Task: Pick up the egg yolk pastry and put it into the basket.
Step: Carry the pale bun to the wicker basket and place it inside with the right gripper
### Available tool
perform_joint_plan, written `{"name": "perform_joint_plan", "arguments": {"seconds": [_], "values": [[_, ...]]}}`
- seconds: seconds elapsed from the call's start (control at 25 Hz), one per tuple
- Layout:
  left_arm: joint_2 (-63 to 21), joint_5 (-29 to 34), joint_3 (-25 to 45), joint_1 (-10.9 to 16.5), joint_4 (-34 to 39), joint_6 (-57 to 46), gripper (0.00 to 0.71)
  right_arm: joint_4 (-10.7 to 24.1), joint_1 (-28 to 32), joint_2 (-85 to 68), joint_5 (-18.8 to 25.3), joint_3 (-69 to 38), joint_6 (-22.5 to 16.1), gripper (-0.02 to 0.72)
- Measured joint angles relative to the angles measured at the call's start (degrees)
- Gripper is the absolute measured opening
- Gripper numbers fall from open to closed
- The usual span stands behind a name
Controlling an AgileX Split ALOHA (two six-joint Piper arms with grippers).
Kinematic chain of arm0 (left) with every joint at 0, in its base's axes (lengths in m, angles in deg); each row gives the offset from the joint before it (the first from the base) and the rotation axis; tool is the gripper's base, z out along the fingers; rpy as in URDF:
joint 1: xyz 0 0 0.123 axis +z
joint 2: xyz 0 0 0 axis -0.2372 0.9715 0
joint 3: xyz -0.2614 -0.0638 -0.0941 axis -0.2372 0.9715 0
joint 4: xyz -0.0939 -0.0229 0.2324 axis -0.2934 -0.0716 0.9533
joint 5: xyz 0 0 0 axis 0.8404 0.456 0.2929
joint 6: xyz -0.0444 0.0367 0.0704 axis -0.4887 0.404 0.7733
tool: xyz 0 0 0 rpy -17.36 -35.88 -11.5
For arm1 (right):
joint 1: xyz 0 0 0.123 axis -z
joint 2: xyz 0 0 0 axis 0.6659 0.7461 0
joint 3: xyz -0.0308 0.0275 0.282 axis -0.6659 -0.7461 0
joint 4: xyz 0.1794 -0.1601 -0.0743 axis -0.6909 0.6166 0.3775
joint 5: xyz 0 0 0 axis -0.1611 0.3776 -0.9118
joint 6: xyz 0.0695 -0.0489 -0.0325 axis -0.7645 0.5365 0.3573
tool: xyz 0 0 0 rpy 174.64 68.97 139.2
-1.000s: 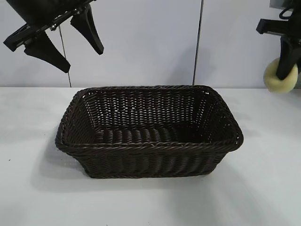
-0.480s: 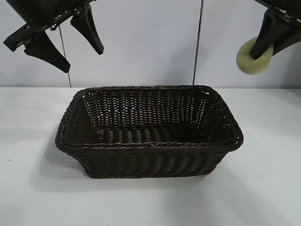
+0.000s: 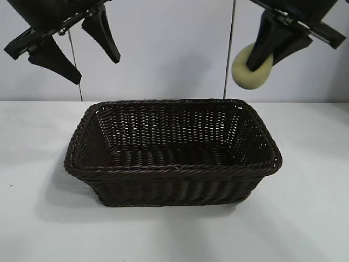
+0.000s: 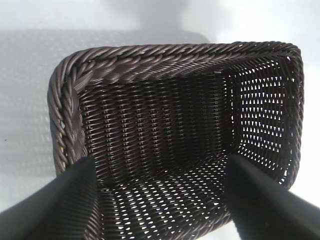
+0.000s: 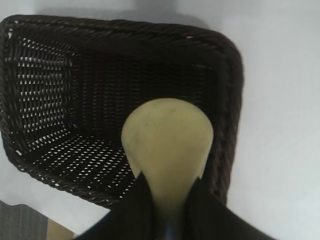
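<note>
Both arms are matte black throughout. Above the basket point(image 3: 172, 150), the left gripper point(image 3: 82, 46) carries two long, flat, wedge-shaped fingers tapering to blunt tips, fixed under a black crossbar where small silver screws show. The right gripper point(image 3: 262, 57) has the same build: broad black fingers on a straight black rail with a pale screw or two. In both wrist views the fingers appear as smooth, unmarked black plastic slabs.

White table point(image 3: 305, 218), pale wall panels point(image 3: 163, 49) behind, dark vertical seam point(image 3: 229, 65), possibly a joint
</note>
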Motion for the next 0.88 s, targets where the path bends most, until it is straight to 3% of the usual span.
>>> {"name": "perform_joint_plan", "arguments": {"seconds": [0.16,0.32,0.64,0.8,0.88], "values": [[0.0,0.0,0.0,0.0,0.0,0.0,0.522,0.75,-5.46,0.0,-1.38,0.0,-0.51,0.084],[0.0,-0.05,0.0,0.0,0.0,0.0,0.522,3.7,-9.55,0.0,-3.13,-0.05,-1.48,0.084],[0.0,-0.05,0.0,0.0,0.0,0.0,0.522,6.27,-10.35,0.14,-4.81,-0.05,-3.52,0.098],[0.0,-0.05,0.0,0.0,0.0,0.0,0.522,6.33,-10.35,0.44,-4.92,-0.05,-3.58,0.223],[0.0,-0.05,0.0,0.0,0.0,0.0,0.522,6.33,-10.35,0.44,-4.98,-0.05,-3.64,0.351]]}}
